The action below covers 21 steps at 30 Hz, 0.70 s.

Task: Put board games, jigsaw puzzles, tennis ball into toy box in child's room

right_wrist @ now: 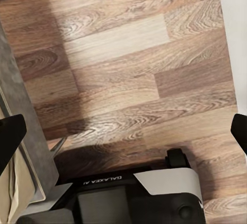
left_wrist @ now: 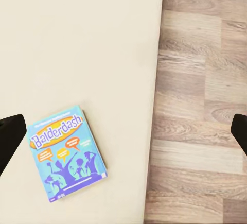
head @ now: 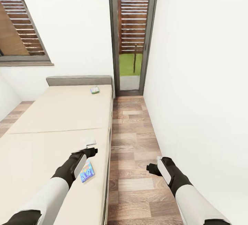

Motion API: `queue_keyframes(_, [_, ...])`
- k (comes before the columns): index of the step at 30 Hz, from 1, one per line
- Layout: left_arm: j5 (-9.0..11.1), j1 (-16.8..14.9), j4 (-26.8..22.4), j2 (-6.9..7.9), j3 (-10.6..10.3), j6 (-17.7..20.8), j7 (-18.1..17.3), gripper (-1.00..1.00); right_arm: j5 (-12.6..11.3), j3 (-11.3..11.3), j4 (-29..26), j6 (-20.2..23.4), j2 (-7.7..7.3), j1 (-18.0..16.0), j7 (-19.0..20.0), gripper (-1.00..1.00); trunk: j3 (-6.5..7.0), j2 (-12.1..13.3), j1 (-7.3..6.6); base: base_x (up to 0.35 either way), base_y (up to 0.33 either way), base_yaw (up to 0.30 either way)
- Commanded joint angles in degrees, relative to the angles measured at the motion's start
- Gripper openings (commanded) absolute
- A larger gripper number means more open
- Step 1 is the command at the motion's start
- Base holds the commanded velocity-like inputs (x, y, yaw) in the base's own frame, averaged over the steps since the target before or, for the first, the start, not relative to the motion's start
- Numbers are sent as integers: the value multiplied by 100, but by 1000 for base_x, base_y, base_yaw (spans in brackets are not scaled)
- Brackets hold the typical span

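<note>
You're at the bed (head: pixel 58 114), nothing collected as far as these views show: both bed games still lie on the mattress. Blue-yellow board game (left_wrist: pixel 67 153), reads "Balderdash", sits near the bed's floor-side edge, under your left gripper (head: pixel 92 147). White-green game (head: pixel 95 89) lies far up by the headboard, print unreadable. Left gripper (left_wrist: pixel 123 131) and right gripper (right_wrist: pixel 123 131) both spread wide, empty. Robot base reads "GALAXEA AI".

Matt cream cloth on the bed (head: pixel 51 121); beside the bed, grained wood-plank floor (head: pixel 134 156); glossy printed card on the blue board game (left_wrist: pixel 67 152).
</note>
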Motion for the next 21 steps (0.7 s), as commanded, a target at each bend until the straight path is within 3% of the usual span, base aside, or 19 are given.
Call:
queue_keyframes(1, [61, -2, -12, -1, -5, 28, 37, 100, -59, -6, -9, 16, 3, -3, -48, 100, -20, -12, 3, 0, 0, 0])
queue_keyframes(15, [61, -2, -13, -1, -30, 23, 37, 100, -48, -6, -9, 16, 12, -3, -48, 100, -153, -12, 3, 0, 2, 0])
queue_keyframes(21, [61, -2, -13, -1, -32, 12, 37, 100, -36, -6, -9, 11, 15, -3, -48, 100, -210, -12, 3, 0, 102, 0])
